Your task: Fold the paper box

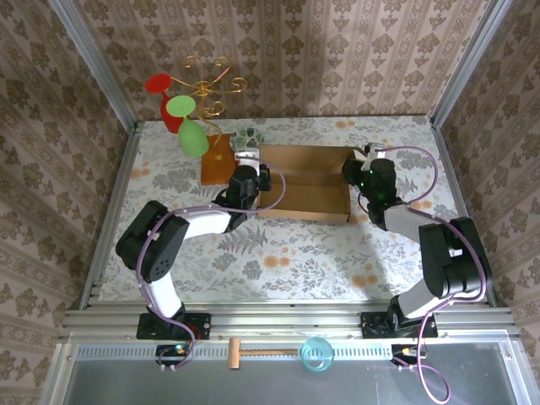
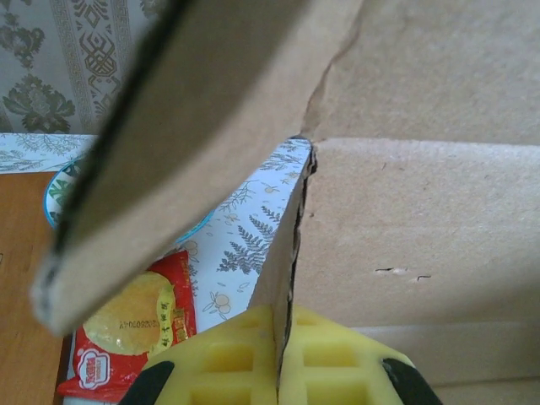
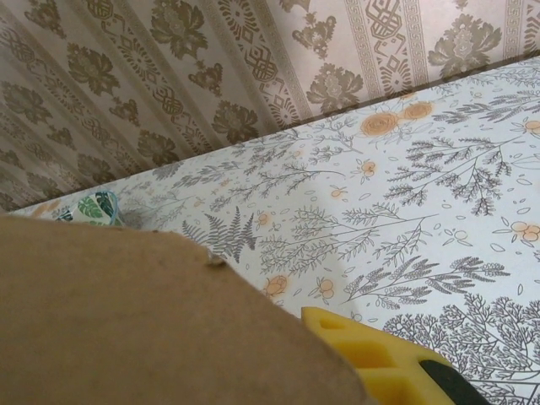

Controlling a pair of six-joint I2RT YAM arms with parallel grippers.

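The paper box [image 1: 305, 183] is a shallow brown cardboard tray with raised walls at the table's middle back. My left gripper [image 1: 251, 175] is at its left end. In the left wrist view the yellow pads [image 2: 236, 363] are shut on the thin edge of the box's side wall [image 2: 291, 253], and a loose flap [image 2: 194, 126] hangs tilted above. My right gripper [image 1: 354, 170] is at the box's right end. There a brown flap [image 3: 126, 321] covers one side, and a single yellow finger [image 3: 375, 359] shows beside it, so its gap is hidden.
An orange-brown wooden board [image 1: 217, 169] lies left of the box, with a red snack packet [image 2: 126, 337] and a patterned dish [image 1: 248, 139] close by. A gold wire stand with red and green glasses [image 1: 181, 110] is at the back left. A small mallet [image 1: 253, 353] and a blue cup [image 1: 317, 353] lie on the near rail.
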